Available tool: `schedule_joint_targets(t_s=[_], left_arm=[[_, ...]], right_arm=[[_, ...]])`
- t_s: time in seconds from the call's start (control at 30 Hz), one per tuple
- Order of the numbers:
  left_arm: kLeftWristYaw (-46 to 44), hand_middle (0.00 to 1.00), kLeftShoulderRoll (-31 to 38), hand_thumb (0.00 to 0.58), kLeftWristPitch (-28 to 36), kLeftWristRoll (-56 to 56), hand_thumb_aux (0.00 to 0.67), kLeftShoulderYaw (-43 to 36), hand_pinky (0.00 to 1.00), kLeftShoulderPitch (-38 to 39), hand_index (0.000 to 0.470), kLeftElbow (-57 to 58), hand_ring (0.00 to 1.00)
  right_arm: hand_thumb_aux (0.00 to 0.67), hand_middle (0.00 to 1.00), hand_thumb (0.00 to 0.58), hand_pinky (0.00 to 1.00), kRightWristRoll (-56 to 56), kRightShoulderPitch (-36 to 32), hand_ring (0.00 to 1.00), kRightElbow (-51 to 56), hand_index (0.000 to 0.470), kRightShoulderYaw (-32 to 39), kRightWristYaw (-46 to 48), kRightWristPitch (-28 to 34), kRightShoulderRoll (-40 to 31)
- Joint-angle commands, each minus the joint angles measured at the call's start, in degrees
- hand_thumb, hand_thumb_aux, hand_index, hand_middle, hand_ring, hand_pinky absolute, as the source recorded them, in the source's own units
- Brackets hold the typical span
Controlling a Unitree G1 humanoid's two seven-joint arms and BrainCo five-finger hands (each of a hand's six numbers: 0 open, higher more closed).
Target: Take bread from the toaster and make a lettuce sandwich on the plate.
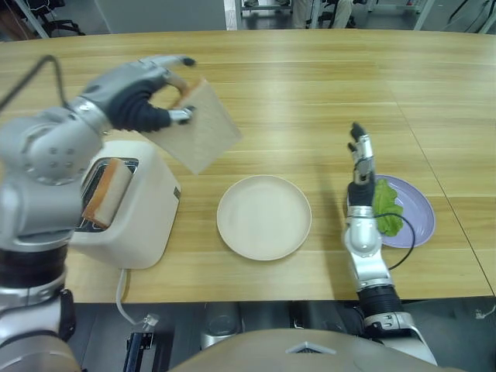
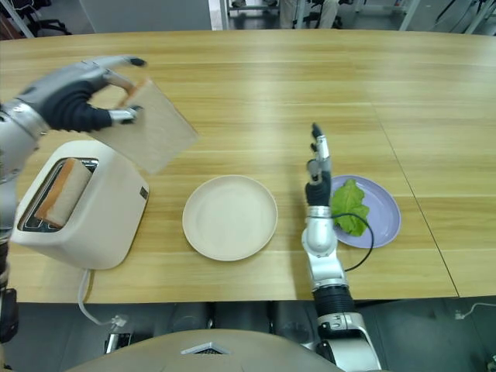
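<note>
Left hand is up over the table, above and a bit behind the toaster. Its fingers are mostly spread, pinching a bread slice near its edge, thumb on the face toward the camera and the index finger sticking out free. The slice is held clear in the air, tilted, with its flat pale face toward the camera and its lower corner hanging toward the cream plate, not touching toaster or plate. A second slice sits in the toaster slot, its brown crust edge sticking up out of the top. The toaster is white, at the near left of the table, with a white cord trailing off the front edge. The cream plate is bare, round, just right of the toaster, centre front. Right hand stands upright on its forearm at the near right, between the cream plate and the purple plate. Its fingers are straight and together, pointing up, seen edge-on, and it grips nothing. It is right beside the left rim of the purple plate; contact with plate or leaf cannot be told from here. The lettuce is one crumpled green leaf, lying on the left half of the purple plate, just beside the right hand's wrist. The two plates are apart, the right forearm between them.
</note>
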Motion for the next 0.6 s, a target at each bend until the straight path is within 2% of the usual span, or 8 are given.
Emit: schedule_joint_targets(t_s=[0.03,0.3,0.6], left_arm=[[-3.78,0.0,-3.97,0.58,-0.92,-0.62,0.67,-8.56,0.0,-2.04,0.46,5.61,0.0],[-5.71,0.0,-10.68,0.58,-6.73,1.95,0.67,-19.89,0.0,-2.09,0.46,18.61,0.0],[-3.57,0.0,-16.1,0.58,-14.79,5.13,0.67,-25.32,0.0,-3.54,0.46,28.91,0.0]], right_arm=[[0.0,0.0,0.0,0.0,1.93,-1.84,0.0,-5.57,0.0,-3.66,0.85,2.66,-1.9],[0.0,0.0,0.0,0.0,1.05,-2.31,0.0,-6.75,0.0,-4.32,1.71,3.5,-2.03],[0.0,0.0,0.0,0.0,0.49,-2.52,0.0,-6.34,0.0,-3.13,2.67,3.31,-1.46]])
